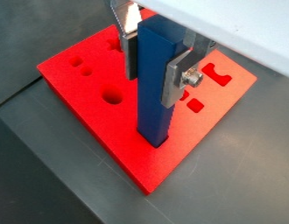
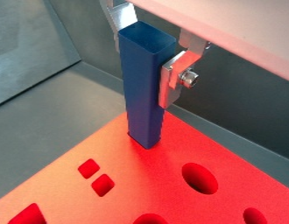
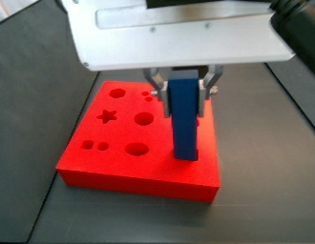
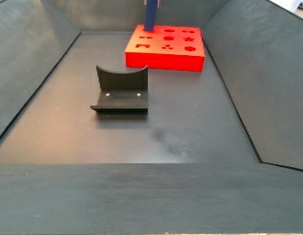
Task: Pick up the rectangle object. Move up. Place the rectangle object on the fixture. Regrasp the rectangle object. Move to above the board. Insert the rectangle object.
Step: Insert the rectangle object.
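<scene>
Gripper pointing straight down above the red board, fingers clamped on the upright blue rectangle object, its lower end at the board's top face.

Dark grey enclosure, slight sheen on the floor.
Flat floor meets a sloping left wall, right wall and back wall at clean seams. Soft even light; faint dark smudge mid-floor.
</scene>
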### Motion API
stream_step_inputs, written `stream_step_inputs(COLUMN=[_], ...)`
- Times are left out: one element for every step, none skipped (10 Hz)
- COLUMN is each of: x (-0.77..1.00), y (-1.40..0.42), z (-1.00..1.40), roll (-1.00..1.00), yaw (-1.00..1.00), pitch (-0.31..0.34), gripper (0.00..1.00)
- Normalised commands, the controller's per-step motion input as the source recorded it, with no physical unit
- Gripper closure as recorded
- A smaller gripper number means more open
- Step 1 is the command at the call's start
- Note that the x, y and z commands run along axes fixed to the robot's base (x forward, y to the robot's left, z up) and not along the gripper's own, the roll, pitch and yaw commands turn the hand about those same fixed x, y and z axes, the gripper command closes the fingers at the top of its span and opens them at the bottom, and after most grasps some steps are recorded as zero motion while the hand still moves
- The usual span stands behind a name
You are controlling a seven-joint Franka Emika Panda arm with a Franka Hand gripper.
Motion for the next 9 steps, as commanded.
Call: stream_step_inputs(x=[-0.53, -0.61, -0.62, -0.58, -0.42, 0.00, 0.26, 0.49, 0.69], y=[-0.45, -0.57, -0.54, -0.56, -0.28, 0.20, 0.19, 0.23, 0.32], z=[-0.06, -0.20, -0.30, -0.30, -0.38, -0.45, -0.50, -0.44, -0.56], roll=[0.29, 0.44, 0.45, 0.43, 0.43, 0.35, 0.37, 0.37, 0.26], yaw=[0.00, 0.00, 0.00, 0.02, 0.16, 0.44, 0.47, 0.36, 0.26], pitch=[-0.184, -0.256, -0.257, -0.289, -0.244, -0.149, 0.000, 0.004, 0.066], gripper=[1.00, 1.00, 1.00, 1.00, 1.00, 1.00, 1.00, 1.00, 1.00])
